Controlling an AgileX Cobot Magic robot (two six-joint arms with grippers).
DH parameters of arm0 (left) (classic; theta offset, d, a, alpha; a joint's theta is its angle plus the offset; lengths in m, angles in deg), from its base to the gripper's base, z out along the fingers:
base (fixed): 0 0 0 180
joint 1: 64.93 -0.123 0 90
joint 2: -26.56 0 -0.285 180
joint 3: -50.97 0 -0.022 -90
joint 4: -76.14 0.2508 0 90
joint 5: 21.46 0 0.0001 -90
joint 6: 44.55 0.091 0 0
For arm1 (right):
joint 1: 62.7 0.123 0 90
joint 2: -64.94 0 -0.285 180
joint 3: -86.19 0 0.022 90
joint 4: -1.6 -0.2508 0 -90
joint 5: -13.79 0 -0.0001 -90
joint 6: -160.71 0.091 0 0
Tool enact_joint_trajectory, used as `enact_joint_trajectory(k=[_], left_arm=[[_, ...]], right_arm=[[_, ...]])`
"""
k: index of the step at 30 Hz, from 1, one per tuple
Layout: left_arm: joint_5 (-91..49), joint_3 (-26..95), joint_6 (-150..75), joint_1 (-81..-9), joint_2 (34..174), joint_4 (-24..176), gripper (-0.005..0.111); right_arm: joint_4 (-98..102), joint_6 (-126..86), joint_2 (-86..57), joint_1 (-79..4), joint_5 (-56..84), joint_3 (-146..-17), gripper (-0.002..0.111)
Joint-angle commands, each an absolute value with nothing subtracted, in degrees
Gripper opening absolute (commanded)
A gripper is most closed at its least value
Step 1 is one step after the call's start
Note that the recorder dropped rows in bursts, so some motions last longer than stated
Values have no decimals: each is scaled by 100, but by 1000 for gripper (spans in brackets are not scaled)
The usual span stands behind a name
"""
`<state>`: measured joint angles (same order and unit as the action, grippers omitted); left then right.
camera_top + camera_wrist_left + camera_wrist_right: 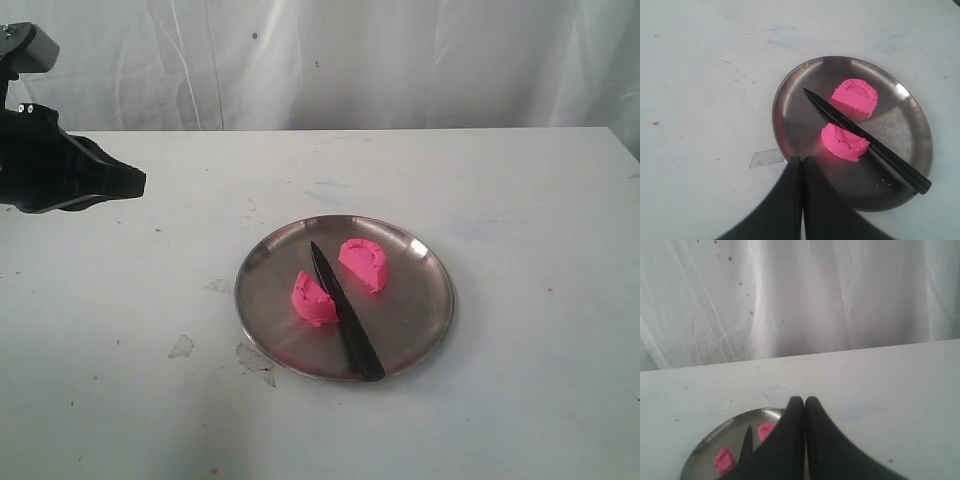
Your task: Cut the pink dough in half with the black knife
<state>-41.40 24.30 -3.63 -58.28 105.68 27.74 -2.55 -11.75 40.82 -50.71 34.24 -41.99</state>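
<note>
The pink dough lies in two half-round pieces on the steel plate [420, 330]: one half [313, 299] left of the blade, the other [364, 263] right of it. Between them rests the black knife [345, 312], point toward the back, handle over the plate's front rim. In the left wrist view the halves [844, 142] [856, 96] flank the knife [865, 140]. My left gripper [802, 159] is shut and empty, well left of the plate; its arm [60, 170] hovers at the far left. My right gripper [801, 400] is shut and empty, raised in front of the plate [715, 440], with the halves [724, 460] [765, 430] and knife [746, 442] ahead of it.
The white table [520, 200] carries small paint specks and worn tape patches [181, 346] left of the plate. A white curtain [350, 60] hangs behind the table's back edge. The right arm does not show in the exterior view.
</note>
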Motion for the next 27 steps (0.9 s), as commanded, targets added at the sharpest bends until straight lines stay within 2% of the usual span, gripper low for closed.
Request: enact_joint_trajectory(k=[1, 13, 27], left_arm=[[-4202, 2400, -375, -5847, 10504, 2683, 0], [-4202, 2400, -363, -5847, 10504, 2684, 0], [-4202, 2400, -363, -5847, 10504, 2684, 0]], right_arm=[[-58, -1354, 4623, -5076, 2734, -3305, 0], [160, -1410, 5716, -5421, 2681, -1711, 0], [116, -1398, 5716, -5421, 3026, -1659, 0]])
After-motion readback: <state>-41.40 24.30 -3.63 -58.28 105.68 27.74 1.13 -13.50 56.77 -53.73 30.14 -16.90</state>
